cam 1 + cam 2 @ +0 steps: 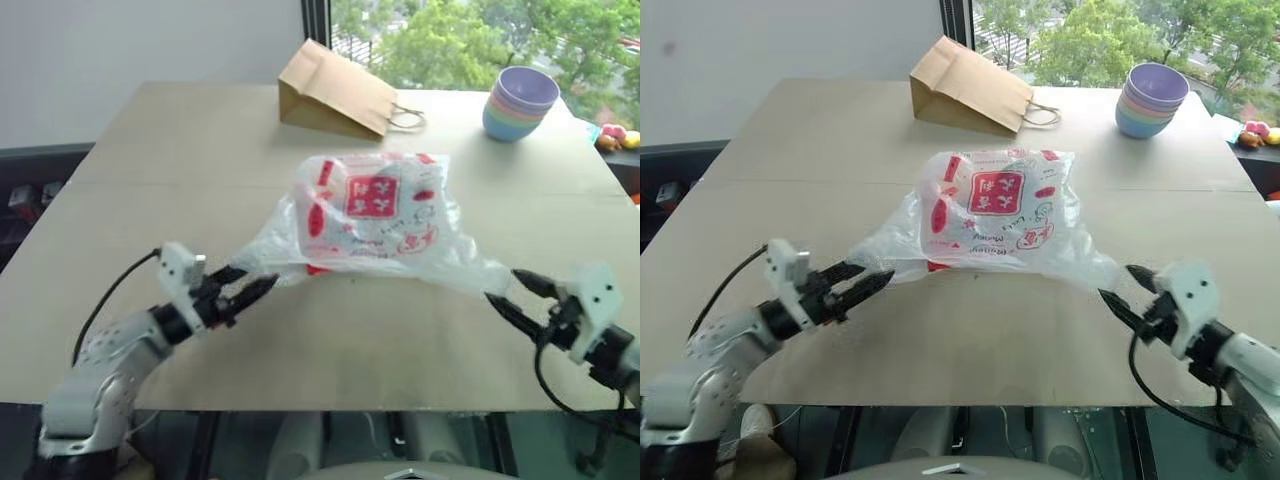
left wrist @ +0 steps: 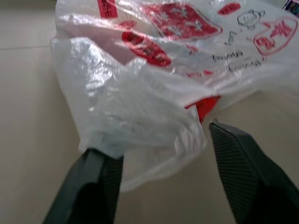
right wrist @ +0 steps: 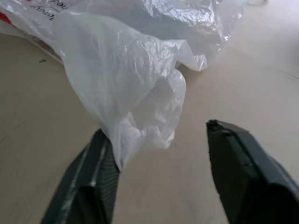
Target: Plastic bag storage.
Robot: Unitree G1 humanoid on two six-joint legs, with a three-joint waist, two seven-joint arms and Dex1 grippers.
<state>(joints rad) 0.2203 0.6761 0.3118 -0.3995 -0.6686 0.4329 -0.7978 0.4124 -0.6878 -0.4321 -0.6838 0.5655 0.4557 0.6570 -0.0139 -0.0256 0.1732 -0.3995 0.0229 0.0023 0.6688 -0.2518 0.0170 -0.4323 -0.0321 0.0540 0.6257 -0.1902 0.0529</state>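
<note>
Plastic bag point(image 1: 372, 222), thin, crinkly, translucent white with red printed square logo, slumped mid-worktop point(image 1: 150, 150), handle ends trailing out to either side. Left claw point(image 1: 243, 289) spread open, bag film draped against one finger, nothing pinched. Right claw point(image 1: 512, 293) likewise open, a loose fold brushing one finger. Behind, well apart: brown paper bag point(image 1: 335, 95) on its side and stacked pastel bowls point(image 1: 520, 103). Likely risk: light film clinging to a finger and dragging along, or sliding off toward the near edge if nudged.
</note>
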